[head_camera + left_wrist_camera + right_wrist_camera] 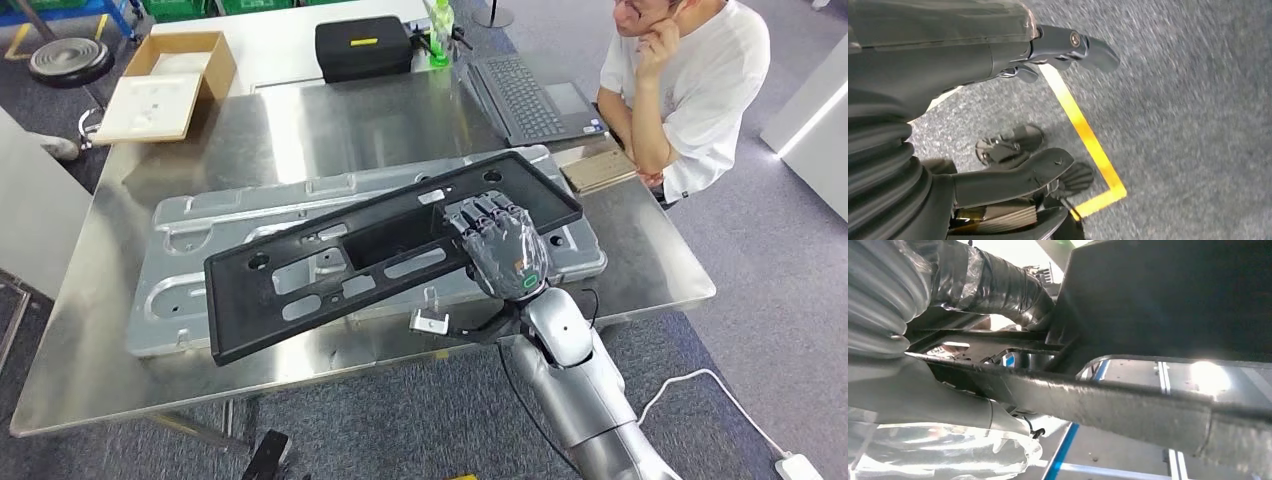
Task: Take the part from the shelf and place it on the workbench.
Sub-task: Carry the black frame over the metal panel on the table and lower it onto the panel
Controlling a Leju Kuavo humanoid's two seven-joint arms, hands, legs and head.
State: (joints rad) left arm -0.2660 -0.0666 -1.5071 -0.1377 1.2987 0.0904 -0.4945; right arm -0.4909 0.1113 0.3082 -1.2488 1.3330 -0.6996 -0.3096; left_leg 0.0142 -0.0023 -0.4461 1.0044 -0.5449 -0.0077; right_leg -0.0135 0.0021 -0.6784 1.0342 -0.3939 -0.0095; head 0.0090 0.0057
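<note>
We see the long black part [380,255] above the silver panel [190,270] on the workbench [120,360], its long axis running near-left to far-right; our right hand [500,245] grips its right end; our left hand [998,100] hangs with fingers apart, holding nothing.

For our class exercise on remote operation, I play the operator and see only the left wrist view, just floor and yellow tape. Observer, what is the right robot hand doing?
Observer: The right robot hand grips the long black plastic frame, holding it over the steel workbench.
Operator: Is anything under the part?
Observer: Yes, a grey metal panel lies flat on the workbench beneath the frame.
Operator: Anyone nearby?
Observer: A person in a white shirt sits at the far right corner, beside an open laptop.
Operator: And my left robot hand?
Observer: Your view covers it: the left robot hand hangs empty above the floor.
</note>
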